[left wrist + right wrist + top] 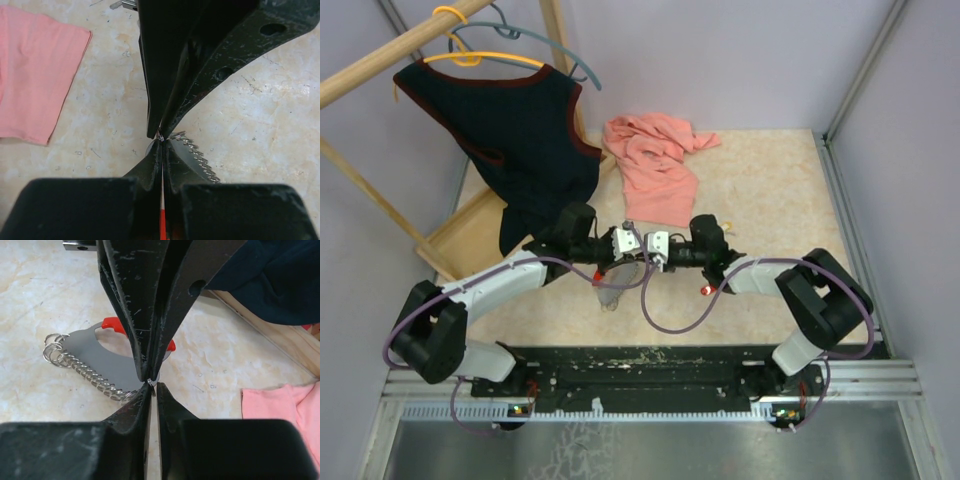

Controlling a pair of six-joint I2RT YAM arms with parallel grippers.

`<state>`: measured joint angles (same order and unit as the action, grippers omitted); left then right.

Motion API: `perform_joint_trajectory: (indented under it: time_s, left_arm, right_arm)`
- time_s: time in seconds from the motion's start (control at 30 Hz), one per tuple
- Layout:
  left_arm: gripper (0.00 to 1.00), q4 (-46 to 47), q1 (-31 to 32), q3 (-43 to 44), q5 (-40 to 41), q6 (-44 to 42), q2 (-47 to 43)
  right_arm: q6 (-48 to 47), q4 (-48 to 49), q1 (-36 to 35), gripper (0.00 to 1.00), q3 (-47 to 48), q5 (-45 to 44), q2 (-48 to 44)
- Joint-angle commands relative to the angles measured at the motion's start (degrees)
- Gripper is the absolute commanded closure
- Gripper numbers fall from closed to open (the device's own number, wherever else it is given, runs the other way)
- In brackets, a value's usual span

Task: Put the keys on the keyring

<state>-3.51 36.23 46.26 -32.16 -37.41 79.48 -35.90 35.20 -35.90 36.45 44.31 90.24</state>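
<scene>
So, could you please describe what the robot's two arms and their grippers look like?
The left arm and the right arm have white links between chunky black joints, with a thin purple cable looping along each. White blocks sit at the wrists. The left gripper and right gripper have flat black fingers, scuffed and scratched, with small round holes.

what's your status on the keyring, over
Left gripper shut on keyring. Right gripper nipped on a small ring at its edge. No keys in clear view. Nothing in the way; pink cloth off aside.
</scene>
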Motion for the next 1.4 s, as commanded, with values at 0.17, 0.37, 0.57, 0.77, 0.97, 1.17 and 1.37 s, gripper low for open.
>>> perform_joint_trajectory:
  time_s: [0.17,0.37,0.57,0.77,0.97,1.17,1.37]
  left_arm:
    - [0.87,2.8,0.2,-1.3,0.8,1.5,-2.8]
    - [0.72,19.1,-3.6,-10.6,-2.4,8.0,-7.5]
    - [0.65,36.3,-6.7,-20.7,-6.2,12.7,-11.0]
    - [0.64,44.9,-7.6,-23.2,-9.5,15.4,-8.5]
    - [0.64,50.5,-7.7,-24.4,-11.2,15.3,-5.9]
    - [0.66,53.3,-7.7,-24.3,-13.7,15.5,-3.5]
    - [0.77,53.7,-7.7,-23.8,-14.1,15.4,-2.5]
  right_arm:
    - [1.5,4.0,-0.2,1.00,0.6,0.8,0.0]
    - [9.7,15.9,1.4,1.00,-3.4,3.3,-0.2]
    - [17.1,29.0,2.5,1.00,-6.0,5.4,2.0]
    - [23.4,38.9,2.8,1.00,-7.3,6.6,3.9]
    - [25.6,42.1,2.8,1.00,-7.3,7.2,6.7]
    - [27.1,44.1,2.8,1.00,-7.2,7.6,7.5]
    - [27.2,43.8,2.7,1.00,-7.3,7.8,7.4]
